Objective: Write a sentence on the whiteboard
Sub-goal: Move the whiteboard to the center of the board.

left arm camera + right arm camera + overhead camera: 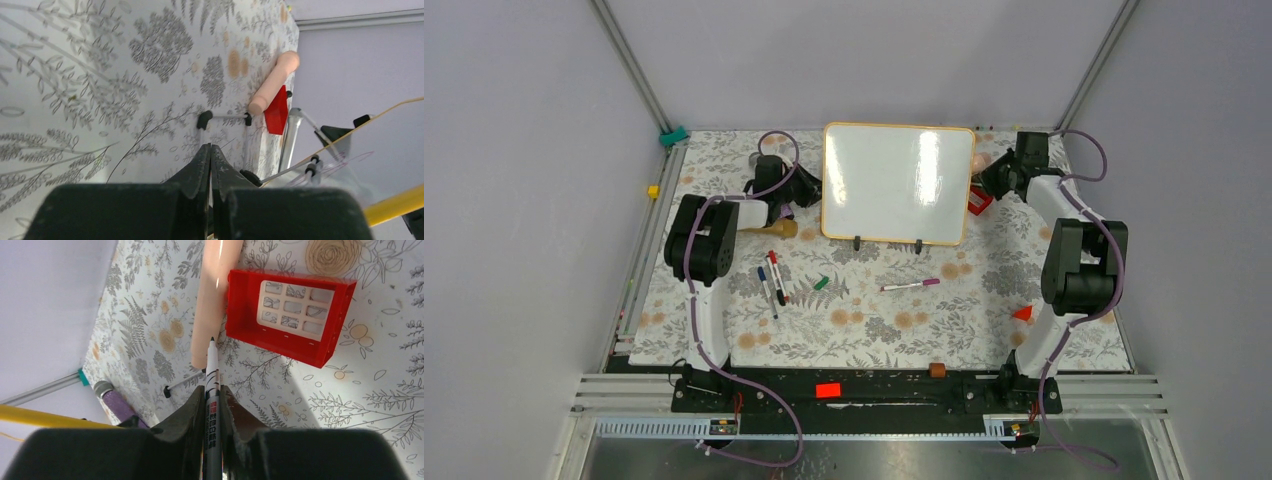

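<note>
The bench [894, 335] was covered by a white cloth printed with grey and tan flowers. It was enclosed on three sides by lavender-grey walls [864, 55], and metal posts [631, 65] were set at its far corners.

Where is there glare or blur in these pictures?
Top view: two bright glare streaks on the whiteboard, the rest evenly lit. Left wrist view: the shut left pincer looks soft near the lens. Right wrist view: the right pincer blurs at the bottom; its marker is sharp.
</note>
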Robot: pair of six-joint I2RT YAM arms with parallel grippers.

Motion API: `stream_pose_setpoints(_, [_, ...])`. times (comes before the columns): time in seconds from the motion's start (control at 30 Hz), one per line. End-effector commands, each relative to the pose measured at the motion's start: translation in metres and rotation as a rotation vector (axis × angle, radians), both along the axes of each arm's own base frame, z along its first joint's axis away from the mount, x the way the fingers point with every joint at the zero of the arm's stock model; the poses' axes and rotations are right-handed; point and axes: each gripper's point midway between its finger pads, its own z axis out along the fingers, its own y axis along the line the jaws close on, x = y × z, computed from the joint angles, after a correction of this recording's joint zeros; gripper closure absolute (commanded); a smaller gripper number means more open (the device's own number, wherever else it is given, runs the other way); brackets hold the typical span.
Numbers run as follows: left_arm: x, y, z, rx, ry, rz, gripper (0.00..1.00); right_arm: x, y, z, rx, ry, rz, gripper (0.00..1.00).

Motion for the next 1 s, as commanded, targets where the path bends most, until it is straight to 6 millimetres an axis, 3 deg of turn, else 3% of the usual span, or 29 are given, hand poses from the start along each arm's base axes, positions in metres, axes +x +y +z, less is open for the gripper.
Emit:
stream_pose_setpoints(0.0, [-0.002,-0.004,0.04,-0.008,-0.12,-0.014,1.0,0.023,-0.011,0.02,0.079,-0.064,-0.021,1.0])
stream_pose_setpoints(0.17, [0.007,-0.002,0.045,-0.016,-0.131,0.013,1.0,0.053,-0.01,0.018,0.16,-0.105,-0.081,1.0])
stream_pose_setpoints(0.27, [0.011,-0.002,0.048,-0.02,-0.138,0.02,1.0,0.075,-0.002,0.028,0.222,-0.178,-0.081,1.0])
stream_pose_setpoints(0.47, [0.011,-0.003,0.048,-0.025,-0.138,0.015,1.0,0.1,0.022,0.035,0.331,-0.23,-0.046,1.0])
stream_pose_setpoints(0.67, [0.0,-0.005,0.043,-0.028,-0.138,0.001,1.0,0.109,0.037,0.033,0.46,-0.278,-0.019,1.0])
stream_pose_setpoints(0.97, [-0.014,-0.013,0.049,-0.035,-0.155,-0.025,1.0,0.101,0.057,0.031,0.532,-0.263,0.011,1.0])
